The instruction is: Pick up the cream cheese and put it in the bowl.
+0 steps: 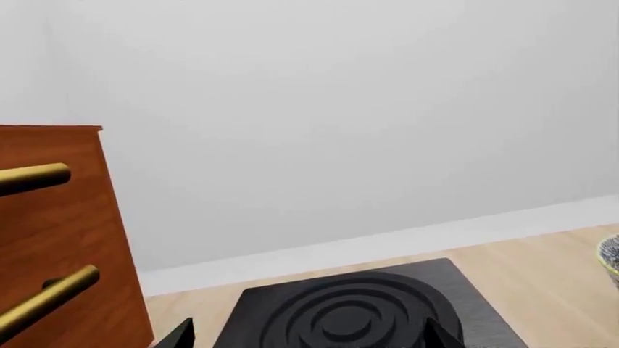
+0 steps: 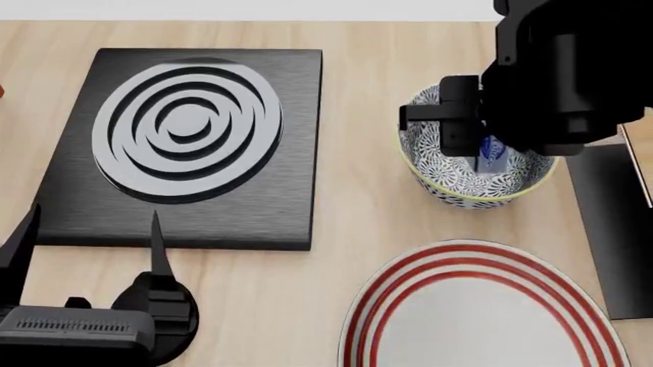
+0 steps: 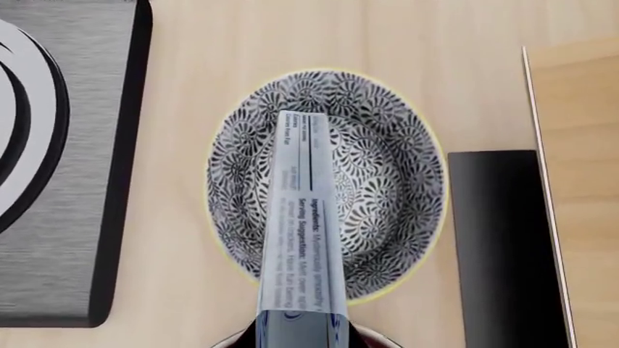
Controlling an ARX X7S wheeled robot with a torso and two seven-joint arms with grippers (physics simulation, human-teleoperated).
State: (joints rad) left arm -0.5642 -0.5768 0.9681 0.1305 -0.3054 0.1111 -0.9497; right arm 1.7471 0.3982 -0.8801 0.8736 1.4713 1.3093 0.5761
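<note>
One box, the cream cheese (image 3: pixel 307 239), hangs clamped in the right gripper (image 2: pixel 488 157) over the bowl (image 3: pixel 406 167); lower it inside before releasing, while the left gripper (image 2: pixel 87 243) idles with jaws apart.

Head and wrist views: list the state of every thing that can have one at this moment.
cream cheese: held on end by the right gripper, above the bowl's opening, not released.
bowl: upright on the table; whether the box touches it cannot be told.
plate: flat on the table, nothing on it.
right gripper: shut on the cream cheese, over the bowl.
left gripper: open, holding nothing, near the burner plate.
</note>
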